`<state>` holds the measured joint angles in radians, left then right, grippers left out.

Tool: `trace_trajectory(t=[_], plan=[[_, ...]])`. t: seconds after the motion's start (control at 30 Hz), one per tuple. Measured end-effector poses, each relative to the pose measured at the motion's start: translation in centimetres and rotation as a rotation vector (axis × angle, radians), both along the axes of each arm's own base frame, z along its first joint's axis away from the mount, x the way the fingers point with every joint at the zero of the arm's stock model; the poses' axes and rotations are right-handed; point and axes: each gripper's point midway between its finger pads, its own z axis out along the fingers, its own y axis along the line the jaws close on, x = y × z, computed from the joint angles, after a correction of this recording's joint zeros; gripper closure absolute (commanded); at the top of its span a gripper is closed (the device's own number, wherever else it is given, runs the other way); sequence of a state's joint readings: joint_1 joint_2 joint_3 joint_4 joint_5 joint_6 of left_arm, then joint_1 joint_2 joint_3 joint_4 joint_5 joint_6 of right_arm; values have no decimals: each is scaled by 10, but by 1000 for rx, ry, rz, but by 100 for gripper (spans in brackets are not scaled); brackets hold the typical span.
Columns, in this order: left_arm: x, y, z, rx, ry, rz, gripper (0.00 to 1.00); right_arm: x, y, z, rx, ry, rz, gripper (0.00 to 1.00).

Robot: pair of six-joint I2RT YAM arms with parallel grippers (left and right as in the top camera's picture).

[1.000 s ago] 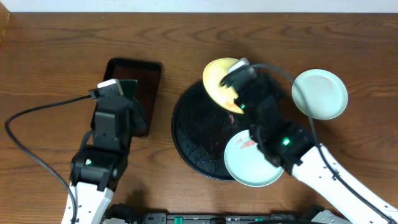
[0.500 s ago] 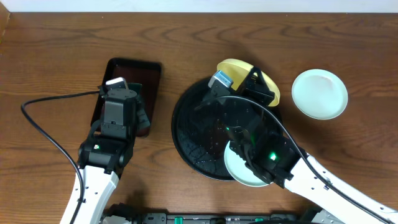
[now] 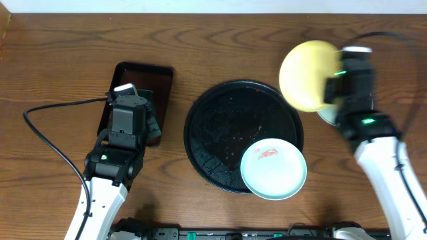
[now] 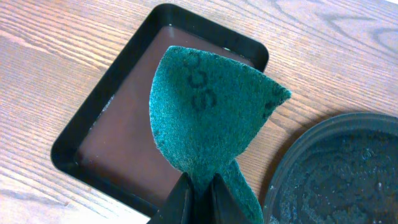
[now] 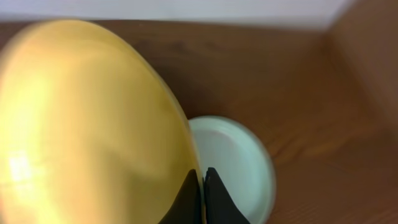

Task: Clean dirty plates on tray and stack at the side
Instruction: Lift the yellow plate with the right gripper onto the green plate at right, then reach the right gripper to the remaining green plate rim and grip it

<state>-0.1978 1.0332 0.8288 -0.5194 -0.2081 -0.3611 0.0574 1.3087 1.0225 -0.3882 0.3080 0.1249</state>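
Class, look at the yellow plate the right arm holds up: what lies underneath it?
A pale mint-white plate rests on the table beneath the yellow plate. Its visible part looks clean. The rest is covered, so any smears there cannot be seen.

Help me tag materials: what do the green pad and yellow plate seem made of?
The green pad looks like coarse nonwoven scouring fibre, matte and fuzzy. The yellow plate is smooth with a soft sheen, probably plastic or glazed ceramic; cannot tell which.

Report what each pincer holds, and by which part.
Left pincer: green scrub pad, pinched across its middle. Right pincer: yellow plate, gripped by its rim.
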Motion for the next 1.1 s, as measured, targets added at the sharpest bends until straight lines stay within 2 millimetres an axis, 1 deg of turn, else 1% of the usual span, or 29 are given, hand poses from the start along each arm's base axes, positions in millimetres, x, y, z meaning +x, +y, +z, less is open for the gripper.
trace_trajectory(t=[0.03,0.07,0.1,0.13,0.17,0.27,0.3,0.33,0.37,0.4,0.47,0.5,0.53,0.57,0.6,0.63,0.67,0.7,0.73,0.77,0.83,0.87,0.9,0.93,0.97,1.0,1.03,1.1], plan=[[0,0,0,0,0,0,92,0,-19,-8,92,4,-56,99],[0,0,0,0,0,0,92,-1,-32,-14,159,11,-91,99],[0,0,0,0,0,0,92,-7,-63,-32,256,42,-194,99],[0,0,0,0,0,0,92,-10,-73,-41,287,58,-230,99],[0,0,0,0,0,0,92,-13,-89,-56,340,84,-282,99],[0,0,0,0,0,0,92,-16,-114,-97,424,153,-374,99],[0,0,0,0,0,0,92,-15,-120,-107,437,164,-393,99],[0,0,0,0,1,0,92,-13,-124,-114,448,165,-405,98],[0,0,0,0,2,0,92,-10,-129,-122,459,165,-415,93],[0,0,0,0,2,0,92,-10,-132,-128,467,170,-425,84],[0,0,0,1,3,0,92,-7,-134,-134,475,170,-431,69],[0,0,0,0,1,0,92,-7,-135,-136,476,172,-432,58],[0,0,0,0,1,0,92,-7,-134,-139,490,175,-437,53],[0,0,0,0,1,0,92,-6,-134,-139,494,175,-437,53],[0,0,0,0,1,1,92,-6,-131,-140,504,177,-426,54],[0,0,0,0,2,1,92,-4,-129,-139,516,176,-414,58],[0,0,-1,0,3,1,92,-5,-124,-139,535,184,-401,59],[0,0,-1,0,4,1,92,-9,-118,-139,559,203,-390,57],[0,0,-2,1,7,1,92,-17,-109,-132,586,220,-376,55],[0,0,-3,0,10,-1,92,-34,-97,-120,623,260,-375,51],[0,-3,-4,-10,13,-10,92,-61,-77,-99,662,301,-365,51],[0,-4,-4,-16,16,-17,92,-80,-64,-85,677,327,-362,53],[0,-7,-5,-26,18,-26,92,-106,-43,-70,688,368,-344,55],[0,-9,-5,-36,21,-36,92,-121,-28,-62,689,399,-324,56],[0,-11,-5,-42,21,-42,92,-145,-6,-61,678,469,-291,59],[0,-12,-6,-49,22,-48,92,-159,10,-67,677,528,-259,60],[0,-13,-6,-52,24,-52,92,-172,25,-76,665,580,-227,59],[0,-14,-6,-55,24,-54,92,-199,49,-101,660,687,-203,59]])
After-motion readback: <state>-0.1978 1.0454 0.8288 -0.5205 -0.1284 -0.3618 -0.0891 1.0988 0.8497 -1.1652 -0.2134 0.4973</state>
